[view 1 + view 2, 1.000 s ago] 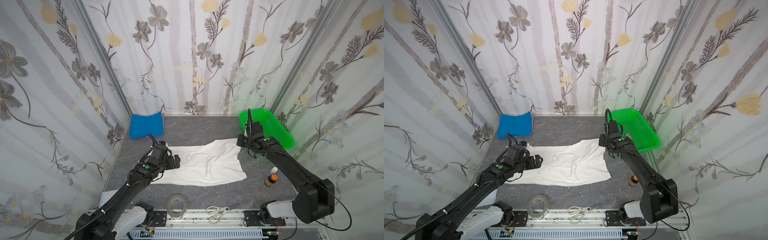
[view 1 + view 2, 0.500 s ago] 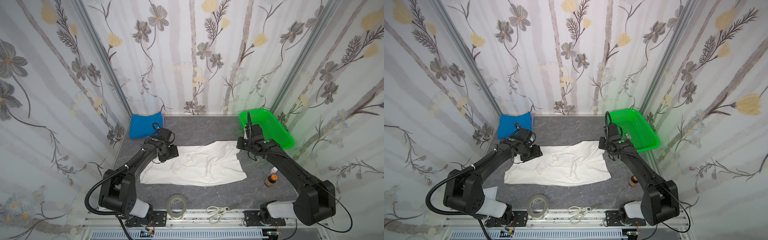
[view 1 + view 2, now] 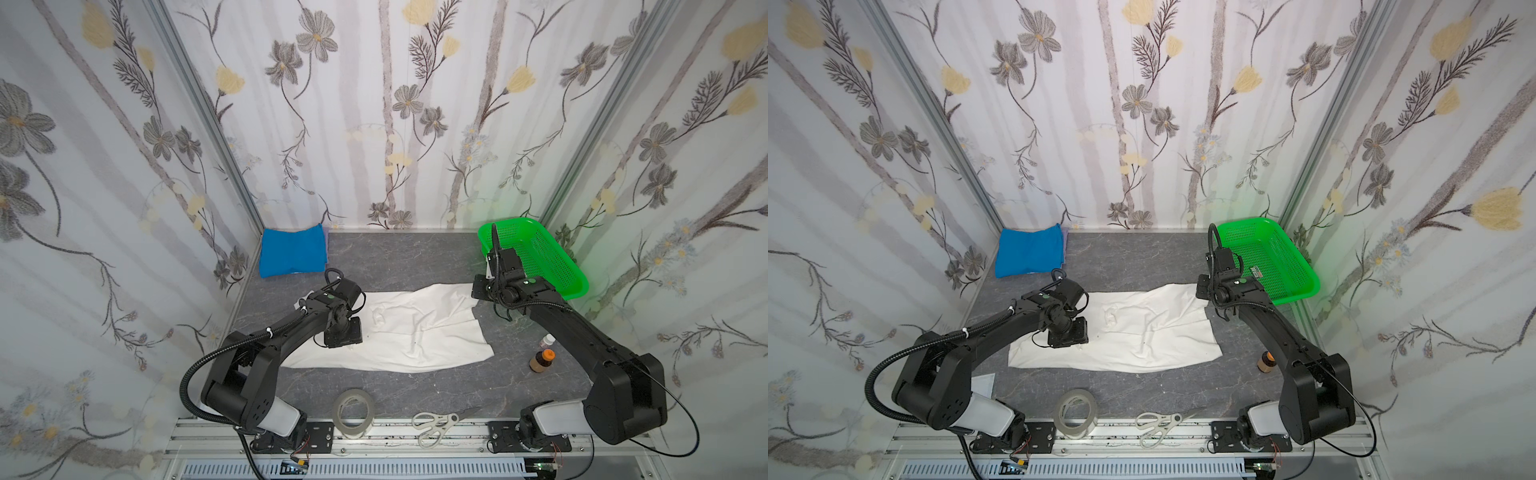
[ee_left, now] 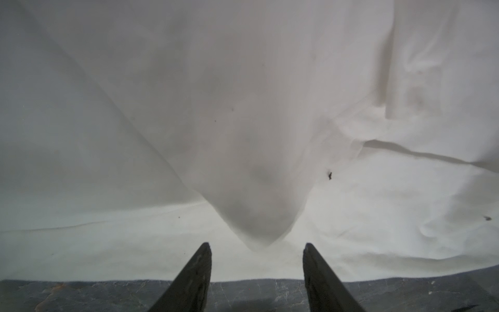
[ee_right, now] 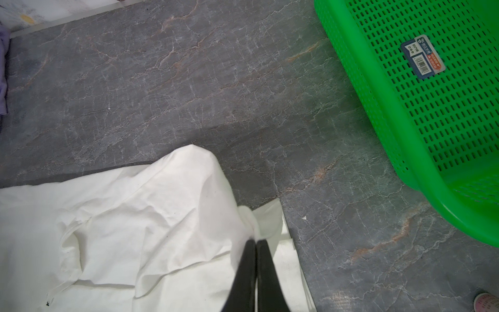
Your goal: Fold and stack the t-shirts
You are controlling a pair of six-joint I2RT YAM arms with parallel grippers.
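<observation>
The blue t-shirt [image 3: 293, 249] lies folded in the far left corner. The left tool [image 4: 256, 244] stands half open and empty over the white t-shirt [image 3: 419, 328], which is spread rumpled on the surface [image 3: 415, 257]. The right tool [image 5: 256, 240] pinches its far right corner. Folding and stacking are not yet done.

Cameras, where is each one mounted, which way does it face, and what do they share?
Both top views: high at the front, looking down toward the back wall; white shirt, blue shirt, green basket, left arm, right arm.
Left wrist: low, facing across the white shirt; its jaws show apart, a raised shirt corner ahead.
Right wrist: looks down at table and basket; its jaws shut on the white shirt.
Shared: white shirt in all; basket in top views and right wrist.
</observation>
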